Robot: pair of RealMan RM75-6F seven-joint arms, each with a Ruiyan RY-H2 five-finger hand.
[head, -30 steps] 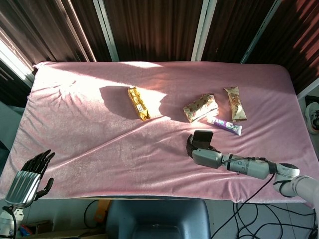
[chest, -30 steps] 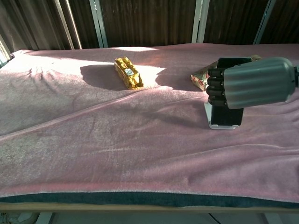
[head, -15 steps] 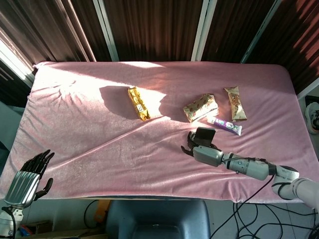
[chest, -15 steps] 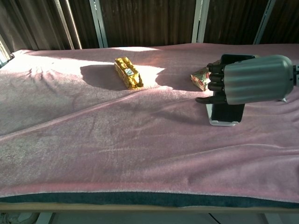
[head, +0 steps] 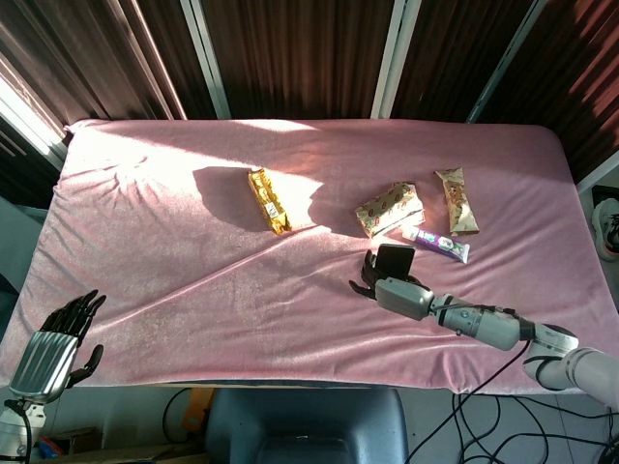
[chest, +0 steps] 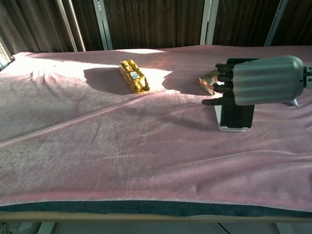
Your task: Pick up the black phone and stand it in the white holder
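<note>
The right hand [chest: 258, 80], fingers spread and holding nothing, hovers just before the black phone [chest: 237, 116], a dark glossy slab standing upright in the white holder [chest: 232, 128] a little right of the bench's [head: 193, 271] middle. The left hand [head: 56, 343] hangs with fingers apart off the front left corner.

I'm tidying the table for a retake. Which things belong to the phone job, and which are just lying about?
Job: black phone, white holder, right hand.
Lying about: yellow snack pack, two patterned snack packs, small purple tube, idle left hand.
</note>
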